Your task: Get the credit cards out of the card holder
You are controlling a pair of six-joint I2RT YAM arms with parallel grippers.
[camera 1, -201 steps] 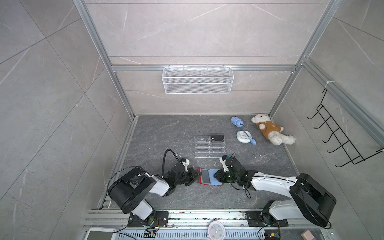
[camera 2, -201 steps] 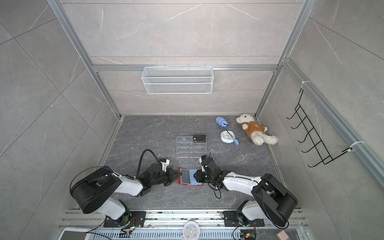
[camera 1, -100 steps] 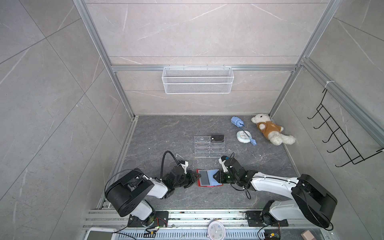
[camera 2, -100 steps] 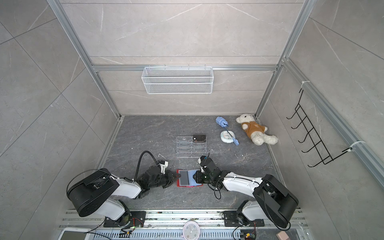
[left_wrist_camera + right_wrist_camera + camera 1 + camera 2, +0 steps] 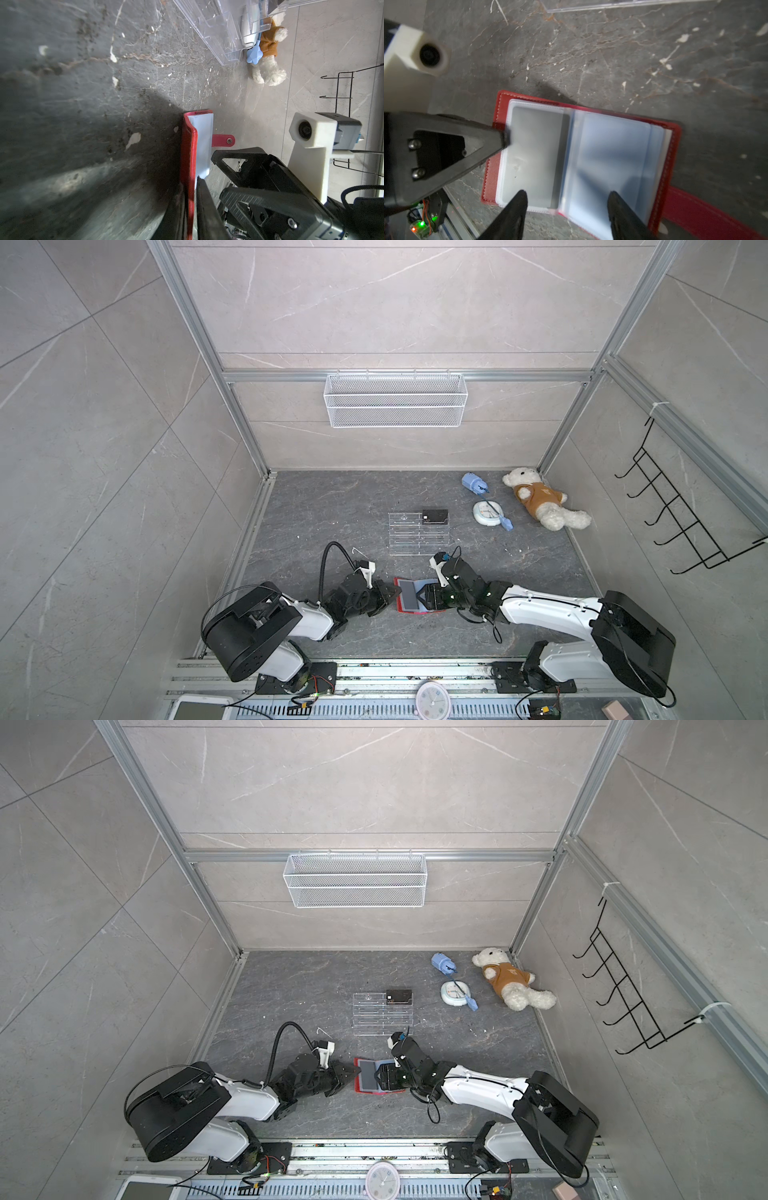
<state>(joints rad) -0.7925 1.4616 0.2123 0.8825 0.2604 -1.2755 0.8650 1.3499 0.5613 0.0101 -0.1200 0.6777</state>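
Left gripper [image 5: 394, 592], jaws pinching the cover of the open red card holder [image 5: 407, 595]; right gripper [image 5: 567, 194], jaws spread, poised above it.

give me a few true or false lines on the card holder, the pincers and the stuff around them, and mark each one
1. The card holder lies open on the floor. True.
2. The right pincer is clamped on a card. False: its jaws stand apart over the open pages with nothing between them.
3. A black card sits in the top tier of the clear stand. True.
4. The teddy bear stands upright. False: it lies on the floor near the right wall.
5. The left pincer grips the holder's red cover at its edge. True.
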